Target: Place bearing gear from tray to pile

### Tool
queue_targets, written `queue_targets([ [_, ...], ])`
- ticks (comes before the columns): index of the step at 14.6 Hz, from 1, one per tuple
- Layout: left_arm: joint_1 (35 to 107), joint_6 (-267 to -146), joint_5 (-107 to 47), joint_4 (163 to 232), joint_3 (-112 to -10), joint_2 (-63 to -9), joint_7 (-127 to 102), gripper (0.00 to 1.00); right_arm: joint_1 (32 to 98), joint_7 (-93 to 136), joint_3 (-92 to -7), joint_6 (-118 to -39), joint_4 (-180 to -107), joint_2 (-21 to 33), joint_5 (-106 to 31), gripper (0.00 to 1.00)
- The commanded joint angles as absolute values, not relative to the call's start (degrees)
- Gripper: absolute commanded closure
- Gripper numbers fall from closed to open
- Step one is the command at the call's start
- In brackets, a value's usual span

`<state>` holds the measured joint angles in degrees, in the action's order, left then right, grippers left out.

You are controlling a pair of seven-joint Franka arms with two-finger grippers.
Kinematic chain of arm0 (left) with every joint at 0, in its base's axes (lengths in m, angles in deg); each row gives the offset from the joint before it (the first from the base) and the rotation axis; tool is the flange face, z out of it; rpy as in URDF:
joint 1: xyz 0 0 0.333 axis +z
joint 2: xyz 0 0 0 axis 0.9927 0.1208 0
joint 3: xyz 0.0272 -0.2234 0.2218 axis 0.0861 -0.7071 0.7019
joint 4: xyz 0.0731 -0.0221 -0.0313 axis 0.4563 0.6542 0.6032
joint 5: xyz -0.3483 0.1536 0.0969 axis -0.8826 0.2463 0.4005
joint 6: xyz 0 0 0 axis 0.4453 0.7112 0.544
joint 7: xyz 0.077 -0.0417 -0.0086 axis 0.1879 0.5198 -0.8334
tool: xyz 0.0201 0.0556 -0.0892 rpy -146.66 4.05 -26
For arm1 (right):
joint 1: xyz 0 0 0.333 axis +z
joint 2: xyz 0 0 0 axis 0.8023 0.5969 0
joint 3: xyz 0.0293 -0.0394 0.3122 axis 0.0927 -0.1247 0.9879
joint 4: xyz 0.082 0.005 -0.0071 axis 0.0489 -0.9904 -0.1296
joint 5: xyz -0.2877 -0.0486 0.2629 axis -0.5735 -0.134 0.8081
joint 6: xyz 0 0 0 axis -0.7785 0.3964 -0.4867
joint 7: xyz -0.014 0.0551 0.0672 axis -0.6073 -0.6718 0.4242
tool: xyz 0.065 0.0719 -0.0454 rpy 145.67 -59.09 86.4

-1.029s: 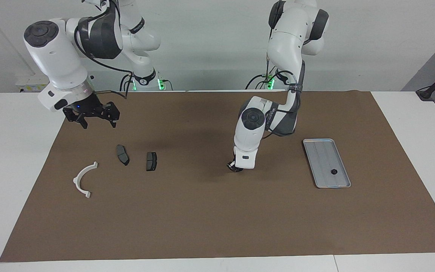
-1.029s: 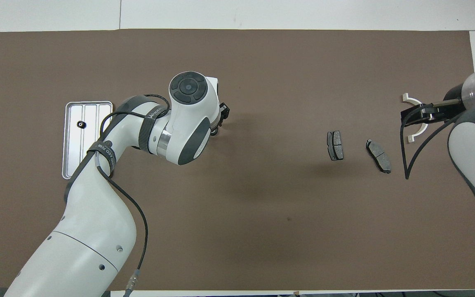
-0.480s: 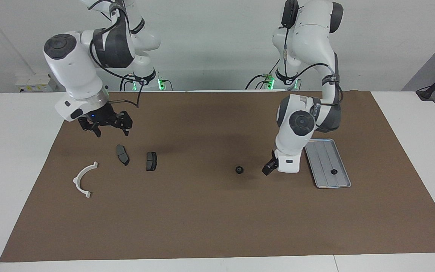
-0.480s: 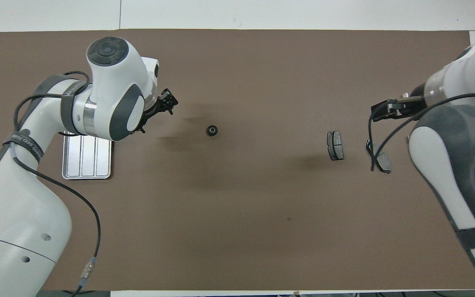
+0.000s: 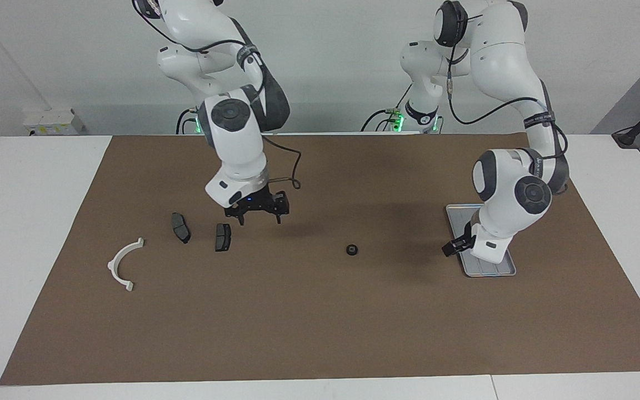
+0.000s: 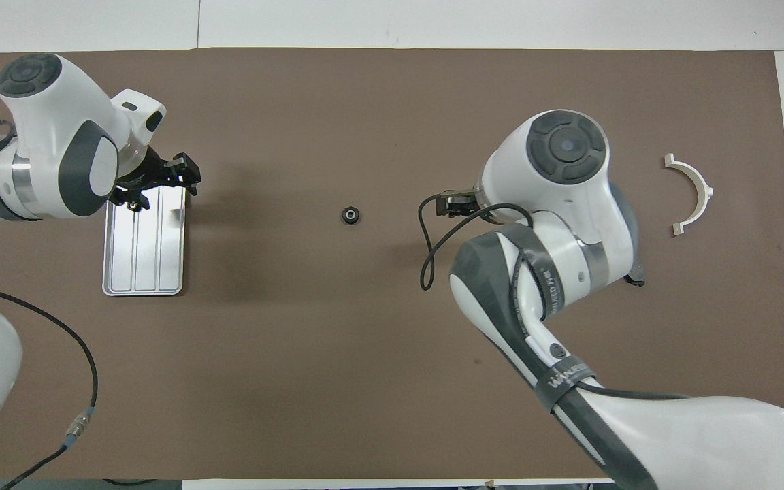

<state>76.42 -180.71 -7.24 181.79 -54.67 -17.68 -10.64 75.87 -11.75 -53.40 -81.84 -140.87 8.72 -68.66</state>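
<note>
The bearing gear (image 5: 352, 250) (image 6: 350, 216), small, black and round, lies alone on the brown mat mid-table, with no gripper touching it. The silver tray (image 5: 455, 213) (image 6: 143, 262) lies toward the left arm's end. My left gripper (image 5: 452, 248) (image 6: 159, 180) hangs open and empty over the tray's end farther from the robots. The pile is a white bracket (image 5: 121, 263) (image 6: 691, 194) and two dark pads (image 5: 180, 227) (image 5: 223, 236). My right gripper (image 5: 259, 218) (image 6: 448, 204) hovers open and empty over the mat, between the pads and the gear. The right arm hides the pads in the overhead view.
A brown mat (image 5: 320, 322) covers most of the white table. Bare mat stretches between the gear and the pads. The mat's edge farther from the robots holds nothing.
My left gripper let go of the gear mid-table and swung back over the tray. The right arm swept from the bracket's end, past the pads, toward the middle. The gear stays where it landed.
</note>
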Motion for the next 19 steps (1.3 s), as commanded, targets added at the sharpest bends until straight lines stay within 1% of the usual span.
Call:
queue_targets([
  [1,78.7,-188.2,-6.5,189.7,-55.2,-20.9,-4.1,0.12,79.4,-15.5,-53.7,-81.7,-138.1,11.4,-68.1,0.00],
  [4,80.2,-189.9,-6.5,190.8,-55.1,-21.1,0.0,0.14,85.8,-21.8,-53.8,-80.3,-131.7,17.6,-69.2,0.00],
  [5,80.3,-190.0,-6.5,190.8,-55.1,-21.1,0.4,0.14,86.7,-23.0,-53.8,-79.2,-129.3,19.6,-69.1,0.00],
  [8,80.5,-190.2,-6.5,190.8,-55.1,-21.1,0.6,0.18,88.0,-25.5,-53.9,-76.5,-122.8,24.0,-69.4,0.00],
  [9,81.3,-190.2,-6.5,190.6,-55.2,-21.0,0.6,0.19,87.9,-25.7,-53.9,-76.2,-119.5,26.1,-69.4,0.00],
  [12,81.4,-189.8,-6.5,190.7,-55.1,-21.1,0.6,0.19,86.1,-25.4,-54.0,-76.6,-110.5,31.9,-69.5,0.00],
  [13,81.7,-190.1,-6.5,190.7,-55.1,-21.1,0.6,0.20,85.6,-25.2,-54.0,-76.8,-108.6,33.1,-69.5,0.00],
  [15,82.2,-191.1,-6.5,190.9,-55.1,-21.0,0.6,0.26,84.9,-23.9,-53.9,-77.1,-106.9,34.6,-69.5,0.00],
  [18,82.2,-192.5,-6.5,192.6,-55.1,-21.4,0.5,0.35,85.9,-23.9,-53.9,-77.7,-106.8,36.1,-69.5,0.00],
  [19,82.2,-192.9,-6.5,193.2,-55.1,-21.5,0.6,0.36,86.0,-23.9,-53.9,-78.2,-106.6,36.6,-69.5,0.00],
])
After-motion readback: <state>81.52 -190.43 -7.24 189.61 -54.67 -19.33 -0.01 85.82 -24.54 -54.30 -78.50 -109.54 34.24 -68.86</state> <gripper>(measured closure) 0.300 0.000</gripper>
